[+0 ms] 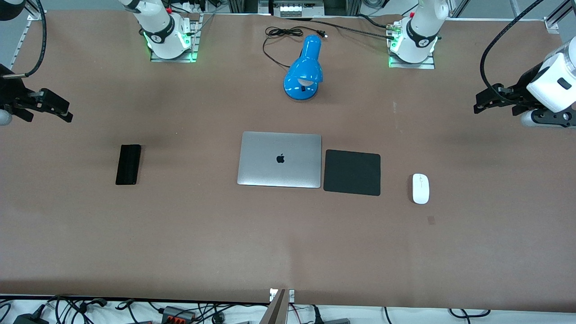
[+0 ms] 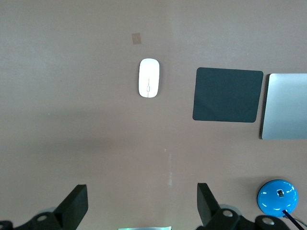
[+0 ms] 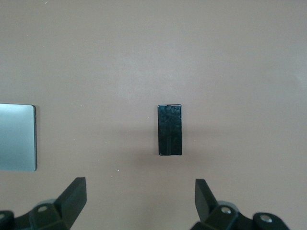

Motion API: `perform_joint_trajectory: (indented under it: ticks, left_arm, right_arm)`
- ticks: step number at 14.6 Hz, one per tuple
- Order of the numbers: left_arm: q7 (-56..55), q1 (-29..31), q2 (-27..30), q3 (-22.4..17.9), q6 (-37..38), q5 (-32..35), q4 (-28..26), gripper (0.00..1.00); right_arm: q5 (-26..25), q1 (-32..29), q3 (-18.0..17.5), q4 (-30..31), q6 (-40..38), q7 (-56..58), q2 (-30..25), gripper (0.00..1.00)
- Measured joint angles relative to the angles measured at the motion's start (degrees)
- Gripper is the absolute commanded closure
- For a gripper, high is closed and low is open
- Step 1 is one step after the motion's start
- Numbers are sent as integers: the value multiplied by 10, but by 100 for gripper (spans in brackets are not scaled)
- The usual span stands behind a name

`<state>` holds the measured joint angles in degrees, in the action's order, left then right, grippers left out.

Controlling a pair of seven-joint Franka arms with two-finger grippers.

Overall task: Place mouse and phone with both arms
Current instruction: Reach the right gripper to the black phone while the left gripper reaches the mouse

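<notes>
Nearest the front camera, the white mouse (image 1: 420, 188) lies on the brown surface (image 1: 288, 243) beside a black mouse pad (image 1: 352, 172); the phone (image 1: 128, 164) lies toward the right arm's end. A closed laptop (image 1: 279, 159) shows an Apple logo. Both the left gripper (image 1: 490, 101) and the right gripper (image 1: 51, 108) hover with jaws wide and empty. The flat phone may slip when pinched.

White jointed arms (image 1: 157, 22) with dark bands, black cables, green-lit bases.

light: bright, even overhead | shadows: soft, faint | glare: none | focus: sharp, 3 views
</notes>
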<state>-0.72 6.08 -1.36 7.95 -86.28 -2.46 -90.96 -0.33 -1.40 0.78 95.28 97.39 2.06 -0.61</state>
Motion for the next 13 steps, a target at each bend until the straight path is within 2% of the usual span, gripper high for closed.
perform_joint_trajectory:
  ticks: [8,11,13]
  left_arm:
    - [0,6,0,-1,0,0,0,0]
    - [0,13,-6,-2,0,0,0,0]
    - [1,17,-29,-3,-2,0,10,0]
  right_arm:
    - [0,0,0,4,-1,0,4,0]
    - [0,0,0,9,-1,0,24,0]
    - [0,0,0,11,-1,0,45,0]
